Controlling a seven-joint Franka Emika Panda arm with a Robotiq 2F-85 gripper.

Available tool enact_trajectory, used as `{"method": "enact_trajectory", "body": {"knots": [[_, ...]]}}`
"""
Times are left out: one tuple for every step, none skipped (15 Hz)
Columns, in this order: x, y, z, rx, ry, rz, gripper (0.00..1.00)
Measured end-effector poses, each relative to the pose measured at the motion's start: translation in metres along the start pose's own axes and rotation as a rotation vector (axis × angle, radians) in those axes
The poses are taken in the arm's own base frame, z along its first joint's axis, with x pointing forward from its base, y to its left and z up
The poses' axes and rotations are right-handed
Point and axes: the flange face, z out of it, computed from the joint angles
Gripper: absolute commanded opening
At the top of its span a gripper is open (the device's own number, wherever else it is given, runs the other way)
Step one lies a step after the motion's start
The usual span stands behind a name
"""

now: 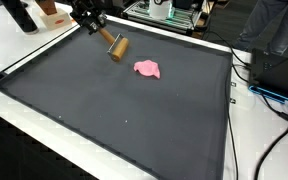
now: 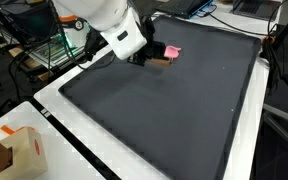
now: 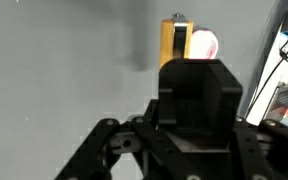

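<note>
Robot arm at the far edge of a black mat [image 1: 104, 120] on a white worktop [image 1: 24, 45]. The tool [image 1: 100, 32] is closed on one end of a wooden hand roller [image 1: 115, 46], held tilted above the mat. A pink lump [image 1: 147, 68] lies on the mat near the roller – apart, not touching. Wrist view: roller [image 3: 173, 45] ahead of the tool, pink lump [image 3: 203, 45] just beside it.

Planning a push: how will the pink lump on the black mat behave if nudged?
The pink lump looks crumpled and irregular, so probably soft and floppy. It sits low on the mat, so likely slides or bunches rather than rolls.
</note>
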Motion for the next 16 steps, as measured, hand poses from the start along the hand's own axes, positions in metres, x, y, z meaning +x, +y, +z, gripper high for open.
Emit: {"method": "enact_trajectory", "body": {"knots": [[0.001,0.004,-0.002,-0.002,0.004,0.003,0.24],[0.001,0.008,-0.004,-0.004,0.008,0.007,0.24],[0.002,0.011,-0.005,-0.006,0.011,0.010,0.24],[0.002,0.015,-0.006,-0.007,0.013,0.014,0.24],[0.003,0.018,-0.007,-0.008,0.014,0.017,0.24],[0.003,0.022,-0.007,-0.008,0.015,0.018,0.24],[0.003,0.024,-0.006,-0.007,0.014,0.013,0.24],[0.002,0.027,-0.005,-0.005,0.012,0.011,0.24],[0.002,0.029,-0.004,-0.002,0.009,0.008,0.24],[0.002,0.030,-0.003,0.004,0.004,0.003,0.24],[0.002,0.031,-0.002,0.012,-0.001,-0.002,0.24],[0.001,0.032,0.000,0.019,-0.007,-0.005,0.24],[0.000,0.033,0.001,0.025,-0.012,-0.009,0.24],[-0.001,0.034,0.003,0.031,-0.017,-0.011,0.24],[-0.002,0.035,0.005,0.038,-0.022,-0.011,0.24],[-0.003,0.036,0.006,0.044,-0.027,-0.011,0.24]]}}
